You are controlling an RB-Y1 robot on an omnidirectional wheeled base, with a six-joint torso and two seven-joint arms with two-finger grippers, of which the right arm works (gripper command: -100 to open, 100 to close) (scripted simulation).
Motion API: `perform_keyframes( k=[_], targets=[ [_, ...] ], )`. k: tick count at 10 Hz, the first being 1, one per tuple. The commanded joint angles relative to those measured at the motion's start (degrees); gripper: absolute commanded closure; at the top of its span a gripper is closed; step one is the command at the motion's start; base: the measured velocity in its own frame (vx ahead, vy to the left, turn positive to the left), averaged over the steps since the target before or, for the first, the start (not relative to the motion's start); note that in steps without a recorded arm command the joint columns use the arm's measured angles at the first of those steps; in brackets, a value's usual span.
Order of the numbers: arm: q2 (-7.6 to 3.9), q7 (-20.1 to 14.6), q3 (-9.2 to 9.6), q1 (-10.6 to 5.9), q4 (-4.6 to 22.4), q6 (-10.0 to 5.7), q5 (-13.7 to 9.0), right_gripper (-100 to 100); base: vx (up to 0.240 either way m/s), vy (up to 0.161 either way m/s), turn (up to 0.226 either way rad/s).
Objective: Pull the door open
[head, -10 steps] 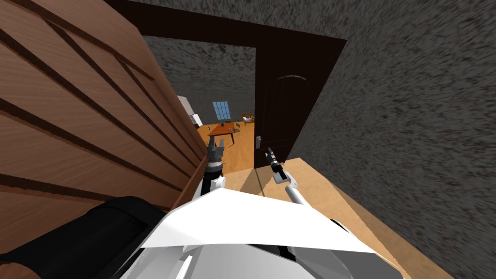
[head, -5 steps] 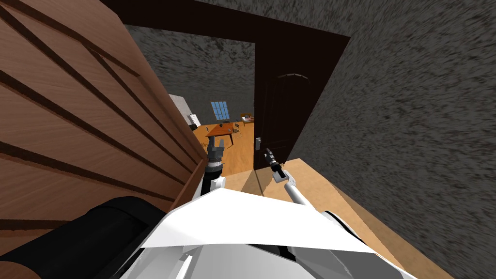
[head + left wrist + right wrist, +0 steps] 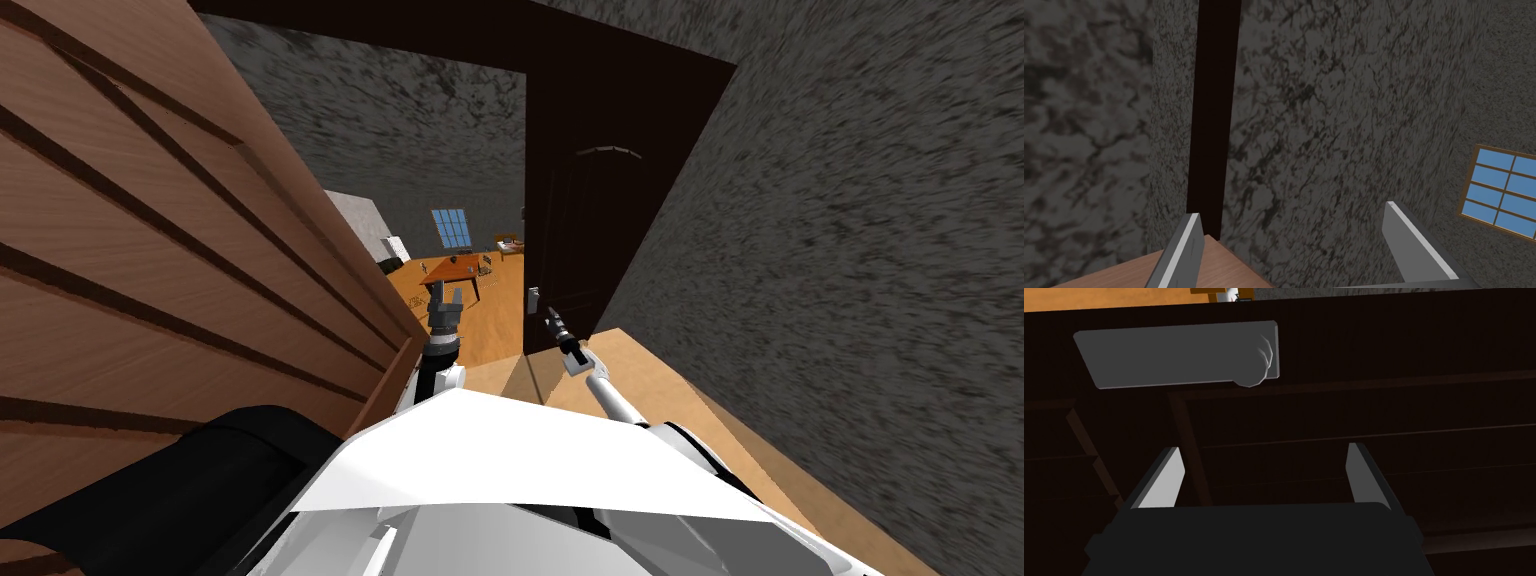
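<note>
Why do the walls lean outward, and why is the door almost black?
Head view: the wide lens splays the grey walls toward the corners. Right wrist view: the door is dark brown and dim; only its grey handle plate stands out.

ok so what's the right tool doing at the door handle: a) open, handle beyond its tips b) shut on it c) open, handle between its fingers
a: the right tool faces the dark door with fingers apart and empty, the grey handle lying past the fingertips.
</note>
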Motion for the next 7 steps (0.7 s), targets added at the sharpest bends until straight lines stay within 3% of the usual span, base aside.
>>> perform_keyframes(
  k=[1, 4, 5, 6, 7],
  targets=[
    [-0.17, -0.4, 0.55, -1.13, 1.7, 0.24, 0.3, -100, 0.156, 0.02, -0.043],
    [-0.38, -0.8, 1.23, -2.8, 4.6, 0.18, 0.6, -100, 0.136, 0.024, -0.025],
    [-0.39, -0.8, 1.11, -2.43, 3.9, 0.3, 0.6, -100, 0.048, 0.015, -0.005],
    [-1.89, -1.7, 0.6, -2.58, 5.0, -0.57, 0.2, -100, 0.084, 0.085, 0.169],
    [-2.57, -2.0, 0.37, -2.62, 5.5, -0.94, 0.0, -100, 0.131, 0.12, 0.132]
  ],
)
